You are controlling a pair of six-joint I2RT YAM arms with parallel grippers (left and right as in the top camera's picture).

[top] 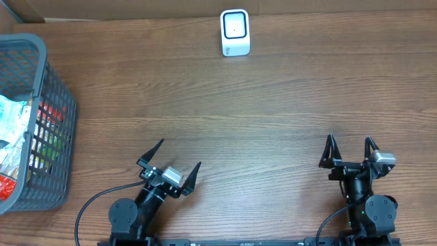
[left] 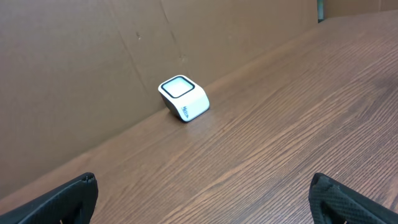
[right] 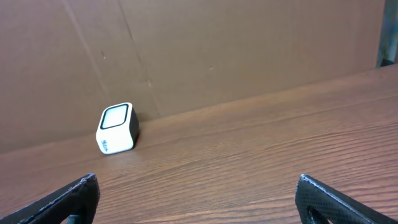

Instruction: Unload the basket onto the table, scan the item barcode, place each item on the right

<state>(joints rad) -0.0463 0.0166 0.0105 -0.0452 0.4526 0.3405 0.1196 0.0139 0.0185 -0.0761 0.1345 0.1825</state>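
Jaws stand at full spread and hold nothing on both arms. The left jaws and right jaws wait low at the near edge of the wooden tabletop (top: 239, 116), well apart from each other. The goods to be scanned lie in a grey wire basket (top: 60, 130) at the far left, where a jumble of wrapped packets (top: 12, 117) in white, green and red shows through the mesh. The white barcode scanner (top: 235, 32) sits alone at the far edge against a cardboard backdrop (right: 249, 50), its window facing up and well apart from the basket.

The packets look like thin film wrap, so they are probably light, soft and slick, and likely to crumple or slide under a hard pinch. A hold on a sealed edge or corner seems the best bet, leaving the printed faces clear for the scanner.

The basket is cut off by the overhead picture's left edge, and its wall screens most of the contents. Neither wrist view takes it in. No barcode can be made out — nor how many packets there are.
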